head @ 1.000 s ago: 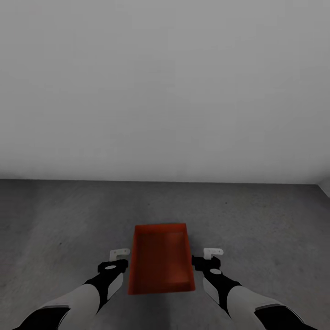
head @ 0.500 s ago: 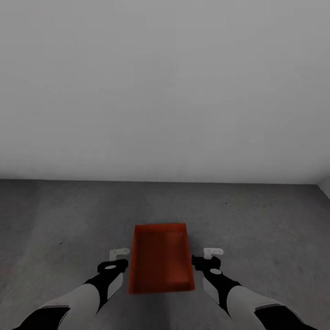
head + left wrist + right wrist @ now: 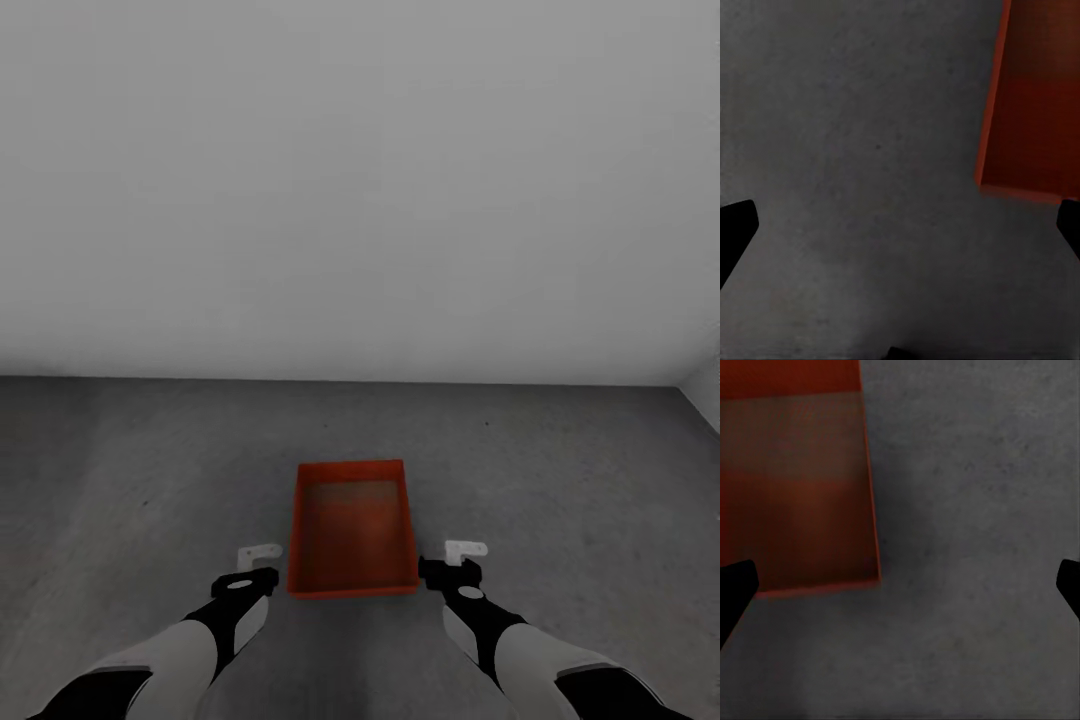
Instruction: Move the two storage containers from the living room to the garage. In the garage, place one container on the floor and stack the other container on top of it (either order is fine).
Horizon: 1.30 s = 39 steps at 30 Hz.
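Observation:
One orange-red storage container (image 3: 352, 525) lies open side up on the dark grey garage floor (image 3: 150, 470), just ahead of my two arms. Whether a second container sits under or inside it I cannot tell. My left gripper (image 3: 258, 560) hangs open to the left of the container's near corner, apart from it. My right gripper (image 3: 464, 556) hangs open to the right of the near corner, also clear of it. The left wrist view has the container's corner (image 3: 1035, 97) over bare concrete between wide-spread fingers (image 3: 735, 225). The right wrist view has the smooth inside (image 3: 795, 487).
A plain pale grey wall (image 3: 360, 180) rises beyond the container and meets the floor across the view. A second wall (image 3: 705, 385) starts at the far right corner. Bare concrete spreads on both sides of the container.
The whole view has shifted: the floor line sits higher. The container, earlier between my grippers, now lies further ahead of them. Both arms hold the same pose, open.

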Tool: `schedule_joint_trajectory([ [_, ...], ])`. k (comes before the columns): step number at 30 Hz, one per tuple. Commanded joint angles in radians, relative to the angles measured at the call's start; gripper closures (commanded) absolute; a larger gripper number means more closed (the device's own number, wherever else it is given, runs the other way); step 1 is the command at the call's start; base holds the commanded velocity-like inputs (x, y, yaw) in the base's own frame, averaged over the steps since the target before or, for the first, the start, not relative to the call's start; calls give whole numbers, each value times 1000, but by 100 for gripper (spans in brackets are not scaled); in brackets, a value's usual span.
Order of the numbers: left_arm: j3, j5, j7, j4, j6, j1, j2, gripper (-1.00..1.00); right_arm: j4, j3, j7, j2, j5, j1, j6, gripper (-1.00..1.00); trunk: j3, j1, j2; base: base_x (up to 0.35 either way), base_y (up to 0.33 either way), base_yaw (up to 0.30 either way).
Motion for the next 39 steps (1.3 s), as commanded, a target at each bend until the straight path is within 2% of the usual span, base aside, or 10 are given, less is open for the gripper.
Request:
schedule_joint_trajectory([
  [1,5,3,1,0,-2,0,0,-100,1,9,-3,0,-10,-1,-4,-100,-1,-1,0,-345,0,0],
  [17,5,2,-3,10,-3,0,1,-100,1,9,1,0,-17,-1,-6,-100,-1,-1,0,-326,0,0],
  [23,5,3,-8,14,-3,0,6,-100,1,9,0,0,-17,0,-7,-100,2,-1,0,-48,0,0],
  [39,4,3,-10,15,-3,0,9,-100,1,9,-3,0,-16,-1,-5,-100,26,-1,0,-3,0,0],
])
